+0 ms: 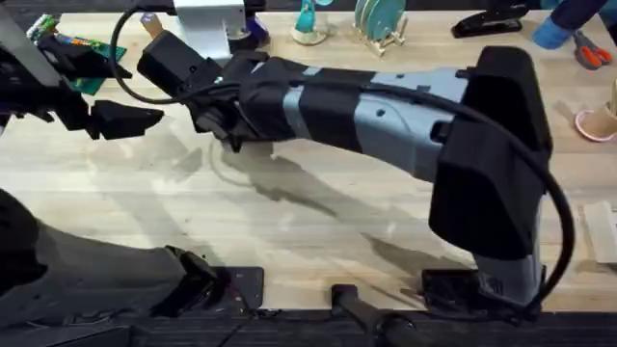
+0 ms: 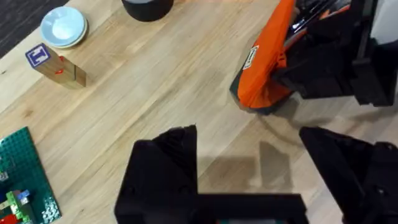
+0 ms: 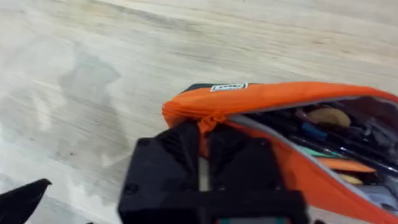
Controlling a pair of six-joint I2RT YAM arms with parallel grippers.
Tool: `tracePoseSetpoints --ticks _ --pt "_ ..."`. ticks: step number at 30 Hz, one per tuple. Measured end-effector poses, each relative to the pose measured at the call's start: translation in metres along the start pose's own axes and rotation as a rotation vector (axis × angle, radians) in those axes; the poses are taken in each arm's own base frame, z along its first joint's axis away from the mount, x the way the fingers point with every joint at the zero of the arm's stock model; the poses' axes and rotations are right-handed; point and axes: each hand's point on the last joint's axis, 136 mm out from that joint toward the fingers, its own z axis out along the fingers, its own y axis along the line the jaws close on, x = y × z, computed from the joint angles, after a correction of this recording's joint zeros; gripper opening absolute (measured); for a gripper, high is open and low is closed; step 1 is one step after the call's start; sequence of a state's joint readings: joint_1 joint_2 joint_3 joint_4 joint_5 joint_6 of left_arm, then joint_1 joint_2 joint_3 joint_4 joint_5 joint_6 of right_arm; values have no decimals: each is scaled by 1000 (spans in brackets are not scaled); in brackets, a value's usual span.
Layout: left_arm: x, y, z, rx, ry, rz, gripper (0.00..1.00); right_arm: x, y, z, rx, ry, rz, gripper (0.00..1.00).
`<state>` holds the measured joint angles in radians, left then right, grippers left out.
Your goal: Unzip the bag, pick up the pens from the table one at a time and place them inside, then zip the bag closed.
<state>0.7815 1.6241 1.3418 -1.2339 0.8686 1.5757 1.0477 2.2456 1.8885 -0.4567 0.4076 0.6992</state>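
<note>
from my seat the thing that matters is the end of the orange oblong fabric pouch (image 3: 267, 102): my right gripper (image 3: 204, 146) sits right on it, black fingers (image 3: 180, 152) pressed nearly together, pinching a small orange fold or tab at the pouch's end where the zipper line starts. the pouch's long axis runs straight away from those fingers, and the zipper mouth gapes along it, showing dark stick pens (image 3: 336, 140) and other odds lying inside against the dark lining. so i judge the loading done and the closing pull as the step in hand, though i cannot tell whether the pinch is on the slider or only on fabric. overhead, the right arm reaches across the light wooden plank table (image 1: 318, 217) to the far left of centre, hiding the pouch beneath it. my left gripper (image 2: 249, 165) hovers just beside, to the left, jaws spread wide and holding nothing; in its view the pouch (image 2: 267, 59) lies a little beyond its fingers, touching neither. the left is the free arm to brace the pouch while the right draws the zipper along.
</note>
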Motion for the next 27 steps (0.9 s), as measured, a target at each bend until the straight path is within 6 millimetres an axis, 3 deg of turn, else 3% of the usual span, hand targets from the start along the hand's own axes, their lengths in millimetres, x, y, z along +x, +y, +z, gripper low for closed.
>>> tracePoseSetpoints --ticks 3,17,27 --pt "0 0 0 0 0 0 992 0 0 0 -1 -1 -3 36" --pt "-2 3 0 -10 -13 12 993 0 -1 -2 6 8 -73 31" --pt "-14 2 -1 -8 -79 10 993 -18 3 -19 9 11 -132 31"
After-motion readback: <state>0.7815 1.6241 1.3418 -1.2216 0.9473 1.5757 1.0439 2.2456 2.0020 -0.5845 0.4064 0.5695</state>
